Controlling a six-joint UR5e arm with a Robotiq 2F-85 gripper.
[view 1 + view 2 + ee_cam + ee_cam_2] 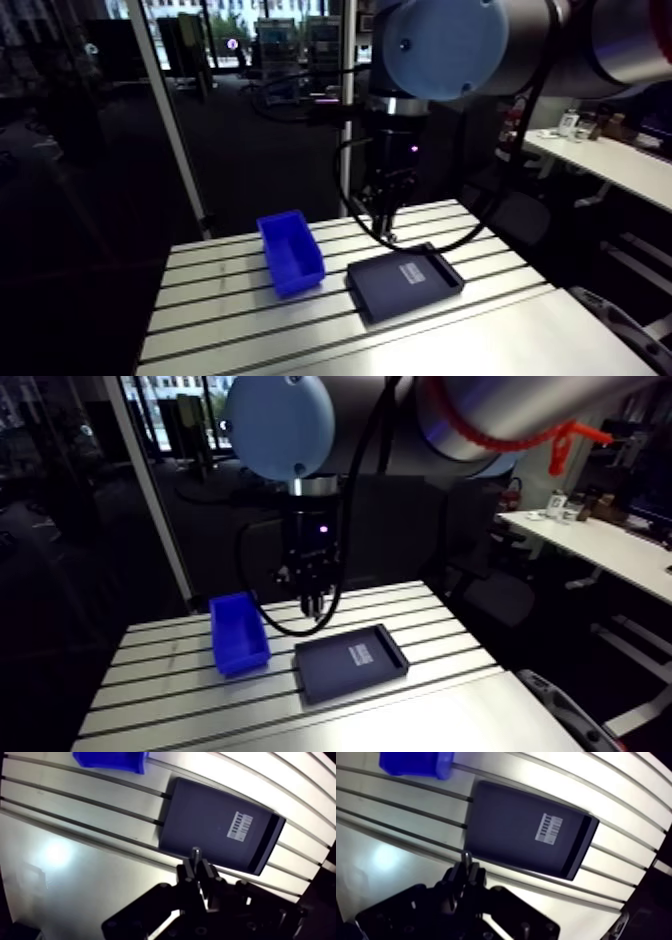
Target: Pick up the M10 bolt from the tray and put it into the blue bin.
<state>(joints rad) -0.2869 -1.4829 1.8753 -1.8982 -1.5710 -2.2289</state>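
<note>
A black two-fingered claw [196, 869] hangs above a slotted aluminium worktop [230, 320], its fingers pinching a small grey metal bolt [196, 853] whose tip pokes out between them. The bolt hangs over one long edge of a dark, shallow rectangular tray [200, 822] bearing a white barcode label [240, 827]. A blue open plastic bin [291, 250] stands near the tray, with a strip of bare worktop between them.

Grey arm [620, 40], light-blue joint cap [440, 45], black gripper [196, 868] with perhaps a violet light [414, 149]
</note>
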